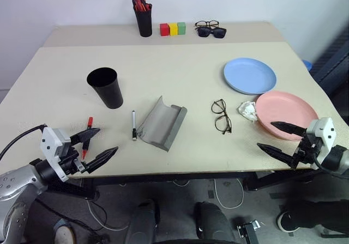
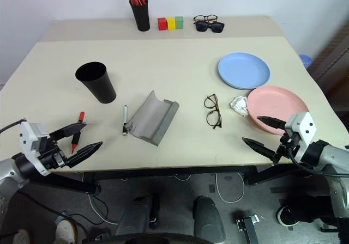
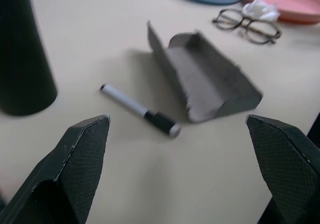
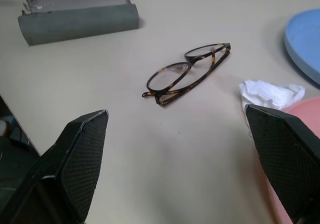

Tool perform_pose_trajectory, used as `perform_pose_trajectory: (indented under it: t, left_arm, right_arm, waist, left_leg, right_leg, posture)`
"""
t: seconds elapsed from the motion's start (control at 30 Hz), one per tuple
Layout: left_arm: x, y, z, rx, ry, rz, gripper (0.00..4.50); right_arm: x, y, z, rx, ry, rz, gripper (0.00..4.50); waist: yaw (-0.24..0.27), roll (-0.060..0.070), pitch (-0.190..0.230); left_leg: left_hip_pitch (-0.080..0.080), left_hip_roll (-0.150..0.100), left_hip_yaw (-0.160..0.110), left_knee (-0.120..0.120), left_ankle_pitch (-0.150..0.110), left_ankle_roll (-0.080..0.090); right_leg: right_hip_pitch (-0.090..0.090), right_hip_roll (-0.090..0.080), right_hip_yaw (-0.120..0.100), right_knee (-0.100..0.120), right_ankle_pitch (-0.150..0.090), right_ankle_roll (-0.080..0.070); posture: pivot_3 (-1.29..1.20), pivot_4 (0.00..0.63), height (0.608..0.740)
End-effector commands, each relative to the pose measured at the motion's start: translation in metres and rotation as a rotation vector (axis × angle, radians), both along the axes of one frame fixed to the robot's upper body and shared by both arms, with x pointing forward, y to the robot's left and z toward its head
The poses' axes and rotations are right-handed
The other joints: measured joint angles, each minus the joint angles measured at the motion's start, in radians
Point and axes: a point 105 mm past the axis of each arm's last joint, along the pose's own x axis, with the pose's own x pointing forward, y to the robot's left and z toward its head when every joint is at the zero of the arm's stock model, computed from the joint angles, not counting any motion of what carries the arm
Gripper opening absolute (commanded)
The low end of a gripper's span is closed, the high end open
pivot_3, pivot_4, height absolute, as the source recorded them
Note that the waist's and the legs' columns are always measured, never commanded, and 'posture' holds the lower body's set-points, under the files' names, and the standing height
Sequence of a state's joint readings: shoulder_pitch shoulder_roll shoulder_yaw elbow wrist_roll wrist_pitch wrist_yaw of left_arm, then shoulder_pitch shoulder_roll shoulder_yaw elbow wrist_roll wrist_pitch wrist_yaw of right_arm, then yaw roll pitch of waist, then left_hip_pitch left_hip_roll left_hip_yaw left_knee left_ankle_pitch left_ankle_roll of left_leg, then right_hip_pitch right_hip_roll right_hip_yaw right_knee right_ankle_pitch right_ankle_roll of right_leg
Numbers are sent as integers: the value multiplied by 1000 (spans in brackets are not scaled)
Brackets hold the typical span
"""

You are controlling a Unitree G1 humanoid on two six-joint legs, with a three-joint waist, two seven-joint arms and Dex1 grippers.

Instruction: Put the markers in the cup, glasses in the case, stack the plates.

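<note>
- The left gripper (image 1: pixel 100 142) hangs at the lower left of the left eye view, over the table's near edge, its two black fingers spread wide and holding nothing.
- The right gripper (image 1: pixel 281 138) hangs at the lower right, fingers equally wide apart and empty, just beside the near rim of the pink plate (image 1: pixel 286 112).
- The red marker (image 1: pixel 87 136) lies on the table (image 1: pixel 163 64) at the lower left, partly behind the left gripper's upper finger.
- The white marker (image 1: pixel 133 125) with its black cap lies left of centre, between the red marker and the case (image 1: pixel 162 123), just beside the case's left edge.
- The case is grey and lies open near the middle of the frame, its hollow facing up.
- The black cup (image 1: pixel 105 87) stands upright, up and to the left of the case and well apart from both markers.
- The glasses (image 1: pixel 221 115) lie folded flat right of centre, between the case and the pink plate.
- A crumpled white tissue (image 1: pixel 247 110) lies against the pink plate's left rim.
- The blue plate (image 1: pixel 250 75) sits in the right upper middle, just above the pink plate; the two are side by side, not stacked.
- Along the top, a black pen holder (image 1: pixel 144 16) with red pens stands upright, then red, yellow and green blocks (image 1: pixel 173 29), then two further pairs of spectacles (image 1: pixel 210 29).
</note>
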State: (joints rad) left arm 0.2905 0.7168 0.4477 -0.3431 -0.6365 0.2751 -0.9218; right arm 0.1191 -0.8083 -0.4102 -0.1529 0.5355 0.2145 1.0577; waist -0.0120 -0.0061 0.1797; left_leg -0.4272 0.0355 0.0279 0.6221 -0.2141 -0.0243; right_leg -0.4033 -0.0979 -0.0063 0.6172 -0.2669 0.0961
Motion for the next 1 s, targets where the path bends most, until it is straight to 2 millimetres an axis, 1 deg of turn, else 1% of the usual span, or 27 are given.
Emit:
perform_pose_trajectory:
  t: [0.03,0.17,0.27,0.37,0.5,0.57,0.63,0.73,0.8,0.87,0.93,0.97,1.0]
  left_arm:
    - [0,9,2,23,-37,13,4500]
    - [-4,5,-2,6,-38,-3,4500]
    - [-7,4,-7,-4,-39,-1,4500]
    - [-9,4,-11,-8,-37,1,4500]
    - [-8,8,-16,-7,-44,29,4500]
    - [-5,6,-17,-12,-50,35,4500]
    - [-3,3,-16,-21,-53,31,4500]
    - [5,-1,-3,-108,-58,70,4500]
    - [11,-2,7,-175,-51,103,4500]
    - [16,-4,18,-251,-48,151,4500]
    - [22,-9,18,-294,24,213,4500]
    - [24,-10,18,-271,42,243,4500]
    - [30,-11,18,-250,63,317,4500]
  right_arm:
    - [0,7,7,14,-34,16,4472]
    - [2,13,7,24,-38,31,4472]
    - [4,14,9,36,-50,27,4472]
    - [2,14,6,42,-47,30,4472]
    - [5,14,6,43,-57,40,4472]
    - [7,16,7,35,-69,57,4472]
    - [9,22,12,30,-115,85,4472]
    - [9,37,24,33,-181,180,4472]
    - [12,50,27,35,-189,250,4472]
    - [13,67,28,21,-199,345,4472]
    - [13,81,29,10,-206,429,4472]
    - [13,88,30,17,-206,458,4472]
    - [12,97,30,25,-198,505,4472]
  waist:
    - [0,0,0]
    - [1,-1,0]
    - [1,-1,0]
    - [1,-1,0]
    - [1,-1,0]
    - [1,-1,0]
    - [1,-1,0]
    - [0,-1,0]
    - [1,-1,0]
    - [0,-1,0]
    - [-1,-1,0]
    - [0,-2,1]
    - [0,-2,1]
  left_leg:
    - [0,0,0,0,0,0]
    - [0,0,0,1,0,0]
    - [0,0,0,1,0,0]
    - [0,0,0,1,0,0]
    - [0,0,0,1,0,0]
    - [0,0,0,1,0,0]
    - [0,0,0,1,0,0]
    - [0,0,0,2,0,0]
    - [0,0,0,2,0,0]
    - [0,0,0,3,0,0]
    - [0,1,-1,4,0,0]
    - [1,1,-1,5,0,0]
    - [1,1,-1,6,0,0]
  right_leg:
    - [0,0,0,0,0,0]
    - [0,-1,0,0,0,0]
    - [1,-2,0,0,0,0]
    - [0,-1,0,0,0,0]
    - [0,-1,0,0,0,0]
    - [1,-1,0,0,0,0]
    - [1,-1,0,0,0,-1]
    - [1,-1,0,0,1,-1]
    - [5,0,0,1,1,0]
    - [6,0,0,3,1,0]
    - [6,1,0,4,1,0]
    - [6,1,0,6,1,1]
    - [6,1,0,7,1,2]
  posture:
    - [0,150,740]
    - [0,150,740]
    - [0,150,740]
    - [0,150,740]
    - [0,150,740]
    - [0,150,740]
    - [0,150,740]
    - [0,150,740]
    - [0,150,740]
    - [0,150,740]
    - [0,150,740]
    - [0,150,740]
    - [0,150,740]
